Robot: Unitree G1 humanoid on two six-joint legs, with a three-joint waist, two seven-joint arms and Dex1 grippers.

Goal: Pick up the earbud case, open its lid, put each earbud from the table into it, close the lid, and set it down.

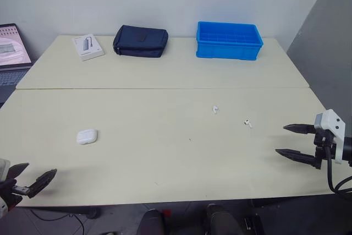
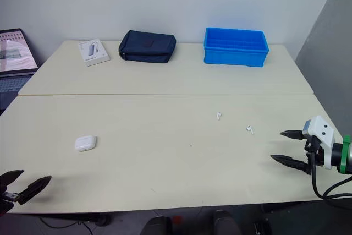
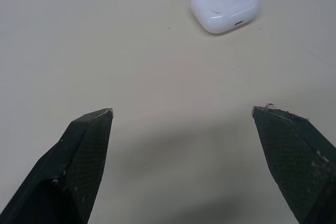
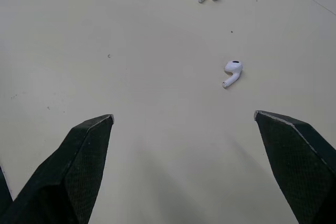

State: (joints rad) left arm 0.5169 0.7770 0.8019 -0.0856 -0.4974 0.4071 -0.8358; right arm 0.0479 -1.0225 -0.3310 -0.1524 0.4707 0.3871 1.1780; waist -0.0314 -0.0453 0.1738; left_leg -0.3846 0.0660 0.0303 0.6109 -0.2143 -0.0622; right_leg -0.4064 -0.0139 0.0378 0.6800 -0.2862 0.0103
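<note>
bring your left gripper (image 1: 32,180), jaws spread wide, squarely over the closed earbud case (image 1: 86,136). grip its long sides. your right gripper (image 1: 296,142) also waits open.

Laptop (image 1: 11,53) is cut by the left edge; you get only part of its screen and keyboard. Box (image 1: 88,46) print is too small to read. Left earbud (image 1: 215,109) and right earbud (image 1: 248,123) are too small in your head views to tell stem direction. Left gripper (image 1: 41,169) is cut at the wrist by the bottom corner.
</note>
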